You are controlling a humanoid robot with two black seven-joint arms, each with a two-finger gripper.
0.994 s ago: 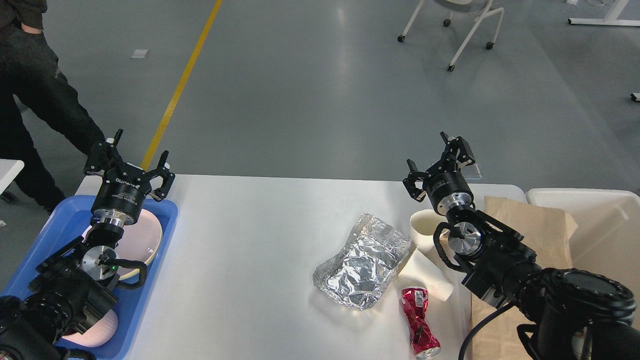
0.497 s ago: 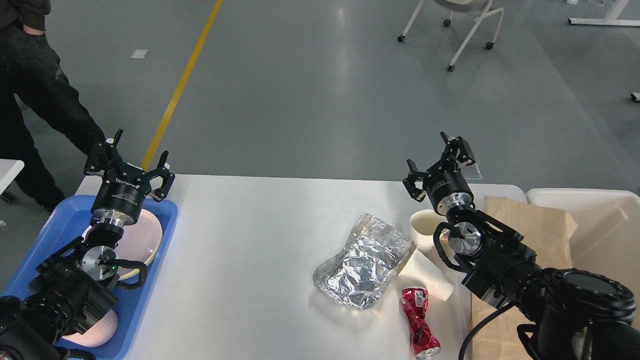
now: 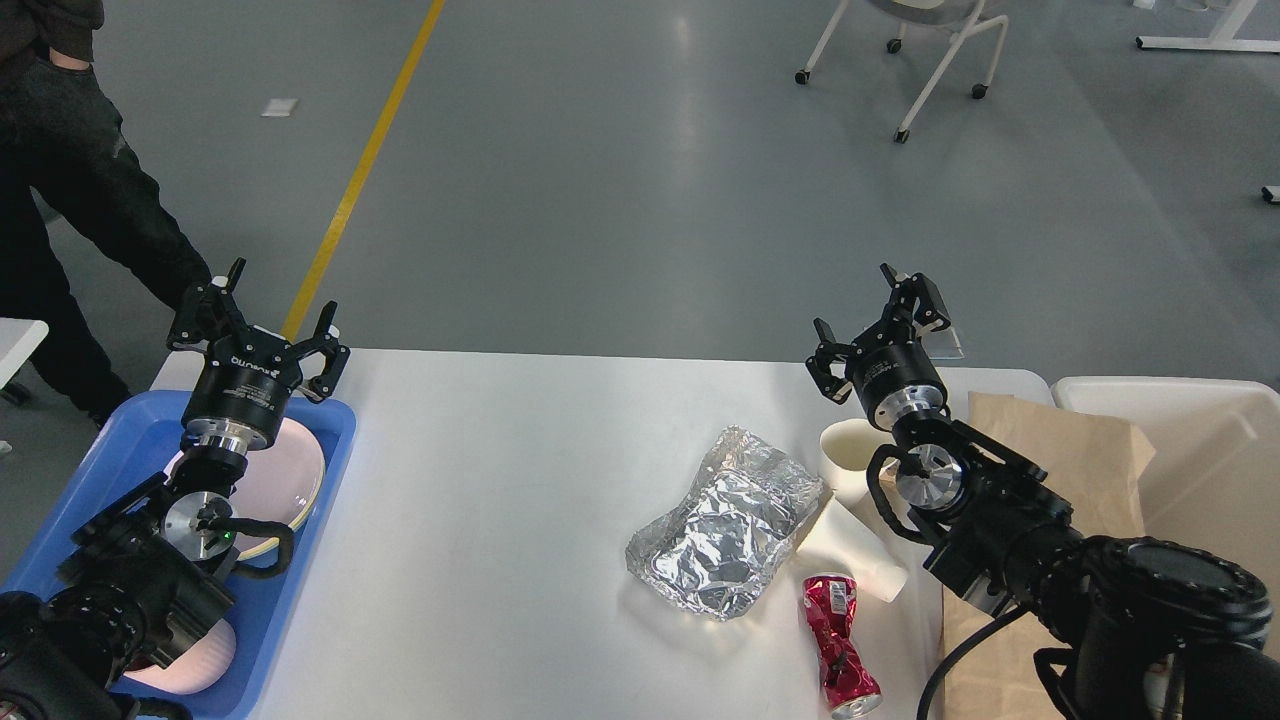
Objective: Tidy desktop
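Nothing has moved: both the left gripper [image 3: 262, 312] and right gripper [image 3: 872, 318] stay spread and empty, so foil [image 3: 722, 522], 2 cups [image 3: 850, 500] and can [image 3: 838, 645] still litter the desktop [image 3: 480, 520].

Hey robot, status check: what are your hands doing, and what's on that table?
Left gripper open, empty, above blue tray. Right gripper open, empty. Desktop untidied: foil, crushed red can, paper cups. Nothing blocking.

I see the desktop [image 3: 480, 500], a large white matte table top with rounded far corners, lying flat and level. Its middle stretch is bare; its near edge is probably cut off below my view.
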